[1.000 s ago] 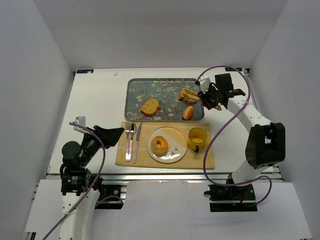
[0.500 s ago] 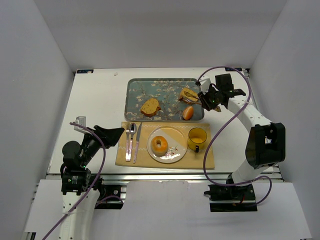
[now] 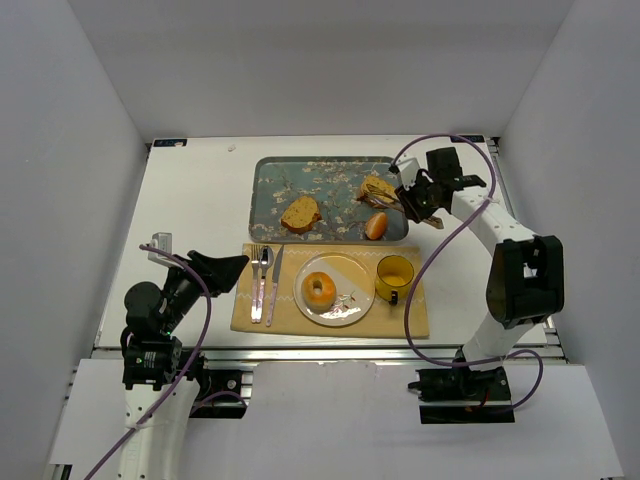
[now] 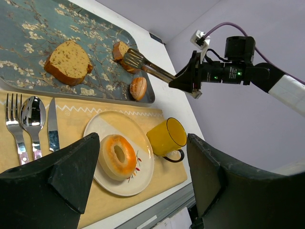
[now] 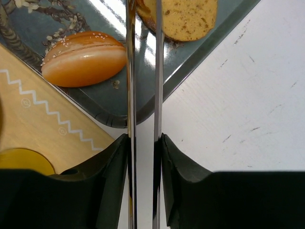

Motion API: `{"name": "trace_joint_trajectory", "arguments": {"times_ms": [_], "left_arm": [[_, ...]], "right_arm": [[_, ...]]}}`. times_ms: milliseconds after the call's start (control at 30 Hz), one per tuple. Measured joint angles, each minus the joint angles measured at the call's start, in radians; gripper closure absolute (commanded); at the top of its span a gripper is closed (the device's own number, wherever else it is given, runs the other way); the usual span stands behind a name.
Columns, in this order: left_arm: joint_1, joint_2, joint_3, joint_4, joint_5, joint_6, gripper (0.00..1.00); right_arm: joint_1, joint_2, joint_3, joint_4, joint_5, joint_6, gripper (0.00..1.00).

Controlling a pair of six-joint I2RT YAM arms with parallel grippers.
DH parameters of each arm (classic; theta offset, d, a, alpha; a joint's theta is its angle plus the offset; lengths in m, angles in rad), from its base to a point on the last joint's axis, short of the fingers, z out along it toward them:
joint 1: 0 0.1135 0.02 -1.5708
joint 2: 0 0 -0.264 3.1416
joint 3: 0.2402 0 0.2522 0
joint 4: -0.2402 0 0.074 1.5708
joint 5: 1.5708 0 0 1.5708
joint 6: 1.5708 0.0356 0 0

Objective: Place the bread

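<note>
The bread [image 3: 377, 188] is a small thick brown-crusted slice at the right end of the flowered tray [image 3: 280, 180]. It also shows in the left wrist view [image 4: 120, 50] and the right wrist view [image 5: 183, 16]. My right gripper [image 3: 415, 198] is shut on the handles of metal tongs [image 5: 131, 95]. The tongs' head [image 4: 134, 58] rests at the bread; I cannot tell whether it grips it. My left gripper [image 3: 235, 265] is open and empty at the left edge of the placemat, with its wide-apart fingers [image 4: 66, 171] over the plate in its own view.
A larger, lighter bread slice [image 3: 300, 213] lies mid-tray and a small bun [image 3: 376, 226] at its front right corner. On the tan placemat [image 3: 415, 322] are a fork, spoon and knife [image 3: 264, 283], a plate [image 3: 350, 305] with a bagel [image 3: 320, 290], and a yellow mug [image 3: 394, 277].
My right gripper with the tongs has come down slightly. The bread has barely moved. The left arm has not moved.
</note>
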Motion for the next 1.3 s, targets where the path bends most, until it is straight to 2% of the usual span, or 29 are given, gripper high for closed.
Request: {"name": "trace_joint_trajectory", "arguments": {"times_ms": [167, 267, 467, 800, 1067, 1300], "left_arm": [[0.0, 0.0, 0.0, 0.0, 0.0, 0.0, 0.17], [0.0, 0.0, 0.0, 0.001, 0.0, 0.0, 0.17], [0.0, 0.001, 0.0, 0.008, 0.0, 0.0, 0.17], [0.0, 0.001, 0.0, 0.008, 0.0, 0.0, 0.17], [0.0, 0.001, 0.0, 0.008, 0.0, 0.0, 0.17], [0.0, 0.001, 0.0, 0.008, 0.0, 0.0, 0.17]], "right_arm": [[0.0, 0.031, 0.013, -0.04, 0.001, -0.004, 0.68], [-0.001, 0.037, 0.028, -0.062, 0.0, -0.007, 0.78], [-0.002, 0.039, 0.067, -0.102, -0.009, -0.002, 0.88], [-0.01, 0.02, 0.116, -0.114, -0.089, 0.039, 0.91], [-0.014, -0.12, 0.114, -0.18, -0.243, 0.048, 0.92], [0.058, -0.38, -0.025, -0.274, -0.373, -0.037, 0.92]]}}
